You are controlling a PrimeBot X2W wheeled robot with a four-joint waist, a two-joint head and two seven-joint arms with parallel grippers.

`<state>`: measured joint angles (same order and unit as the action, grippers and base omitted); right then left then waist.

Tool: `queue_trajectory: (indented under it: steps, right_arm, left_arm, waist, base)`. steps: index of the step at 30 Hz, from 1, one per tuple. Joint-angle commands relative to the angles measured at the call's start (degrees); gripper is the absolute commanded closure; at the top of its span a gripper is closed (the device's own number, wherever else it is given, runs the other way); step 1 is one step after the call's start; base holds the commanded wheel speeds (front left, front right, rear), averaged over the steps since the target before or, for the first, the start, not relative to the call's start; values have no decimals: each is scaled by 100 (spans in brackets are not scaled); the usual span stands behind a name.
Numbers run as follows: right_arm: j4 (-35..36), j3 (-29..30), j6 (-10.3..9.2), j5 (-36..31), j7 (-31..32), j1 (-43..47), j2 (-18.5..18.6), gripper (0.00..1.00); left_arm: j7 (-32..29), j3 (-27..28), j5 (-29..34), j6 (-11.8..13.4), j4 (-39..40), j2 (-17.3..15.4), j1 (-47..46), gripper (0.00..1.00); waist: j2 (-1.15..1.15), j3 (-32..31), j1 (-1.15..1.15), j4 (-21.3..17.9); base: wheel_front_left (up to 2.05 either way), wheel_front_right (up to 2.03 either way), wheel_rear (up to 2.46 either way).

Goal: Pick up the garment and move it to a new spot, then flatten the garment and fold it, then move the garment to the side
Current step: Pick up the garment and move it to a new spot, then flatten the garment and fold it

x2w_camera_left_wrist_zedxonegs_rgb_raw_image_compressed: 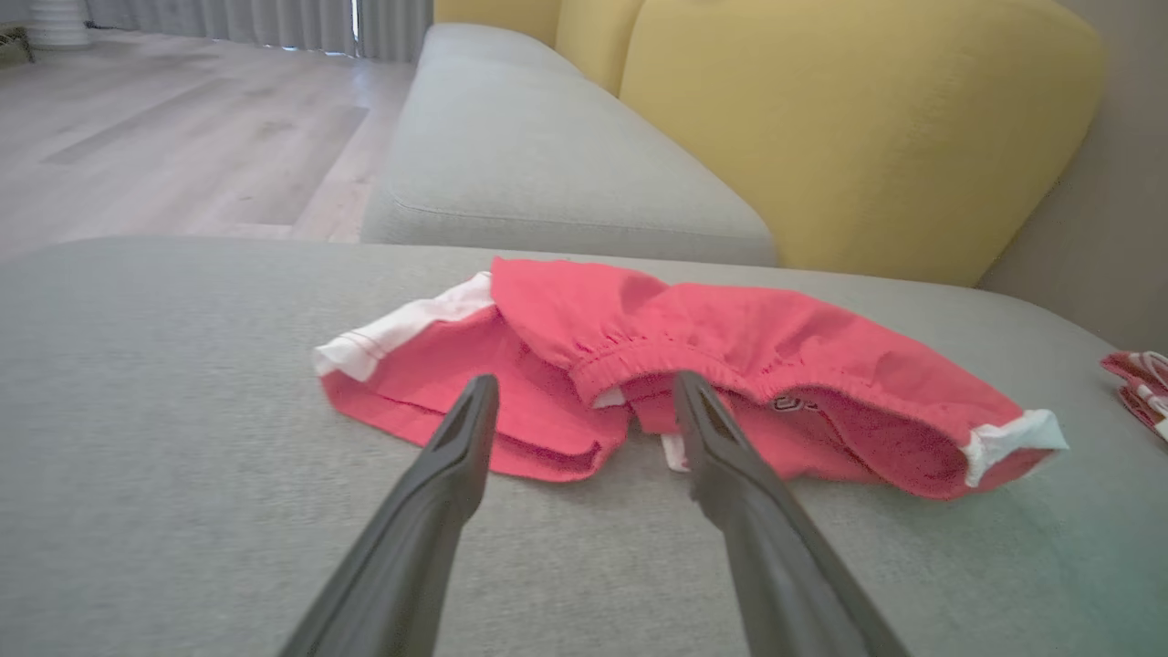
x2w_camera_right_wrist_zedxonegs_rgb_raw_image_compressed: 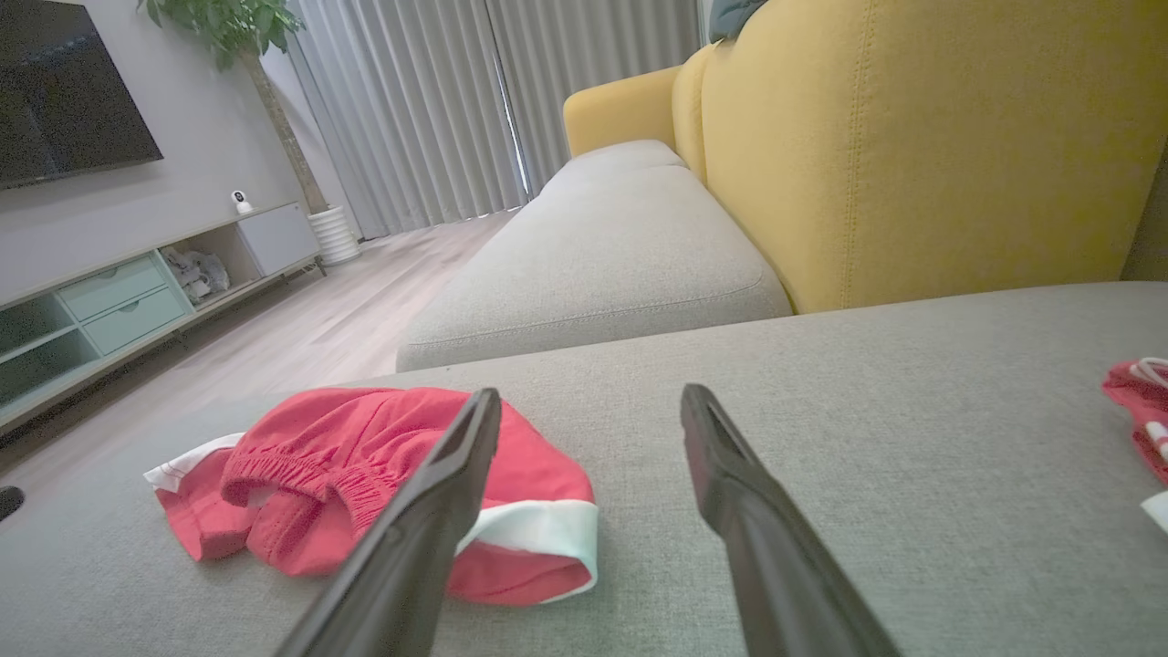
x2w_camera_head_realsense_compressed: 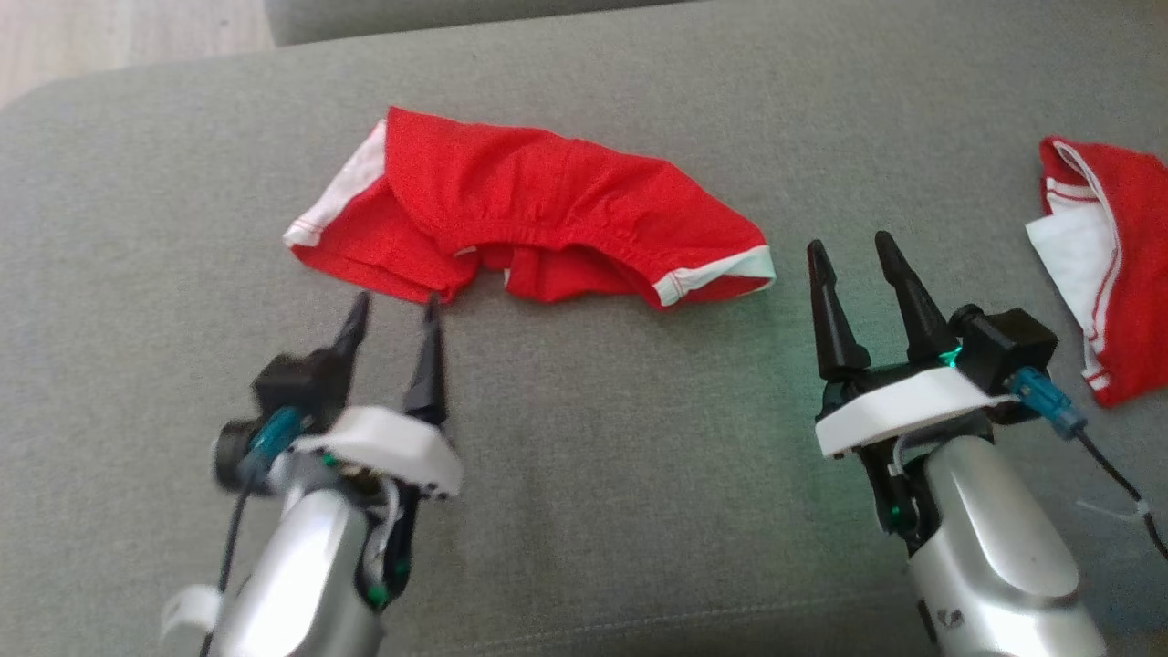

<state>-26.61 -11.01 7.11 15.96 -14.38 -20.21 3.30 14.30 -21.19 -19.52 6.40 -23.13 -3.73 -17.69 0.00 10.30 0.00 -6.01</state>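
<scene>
The left gripper (x2w_camera_head_realsense_compressed: 396, 299) (x2w_camera_left_wrist_zedxonegs_rgb_raw_image_compressed: 586, 377) stands with its fingers spread and nothing between them, tips right at the near hem of the red shorts (x2w_camera_head_realsense_compressed: 529, 201) (x2w_camera_left_wrist_zedxonegs_rgb_raw_image_compressed: 730, 338). The shorts lie crumpled just ahead of it on the grey cushion (x2w_camera_head_realsense_compressed: 593, 456), waistband folded over and white cuffs at both ends. The right gripper (x2w_camera_head_realsense_compressed: 849, 240) (x2w_camera_right_wrist_zedxonegs_rgb_raw_image_compressed: 591, 391) is also spread and empty, just beside the shorts' (x2w_camera_right_wrist_zedxonegs_rgb_raw_image_compressed: 365, 438) right cuff. Further to its right lies a second red-and-white garment (x2w_camera_head_realsense_compressed: 1122, 255). Beyond the shorts rises a yellow backrest (x2w_camera_left_wrist_zedxonegs_rgb_raw_image_compressed: 858, 119).

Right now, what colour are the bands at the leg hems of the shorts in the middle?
White bands on red shorts; the head view shows them best.
</scene>
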Motion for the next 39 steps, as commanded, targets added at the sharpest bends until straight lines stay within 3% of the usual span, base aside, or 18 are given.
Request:
queue_trajectory:
  steps: [1,6,16,29,39]
  right_arm:
    - [121,-145,37,-48,-62,46,-42,0]
    - [75,-229,37,-30,-62,85,-42,0]
    - [8,-263,37,3,-62,159,-42,0]
    - [-574,-825,37,133,-12,-152,-42,0]
    - [-1295,-633,37,-88,-38,-598,-42,0]
  left_arm:
    - [70,436,186,74,402,-78,87,0]
    - [70,949,503,143,823,-54,636,0]
    - [70,1517,848,-57,1088,58,1350,0]
    - [70,1271,855,-153,1081,84,1130,0]
    - [70,1050,754,-89,1166,85,1041,0]
  waist:
    - [0,-117,0,104]
    - [0,-188,0,157]
    - [0,-209,0,236]
    - [0,50,0,737]
    - [0,347,0,1193]
  base:
    - [0,0,0]
    - [0,0,0]
    - [0,0,0]
    - [0,0,0]
    - [0,0,0]
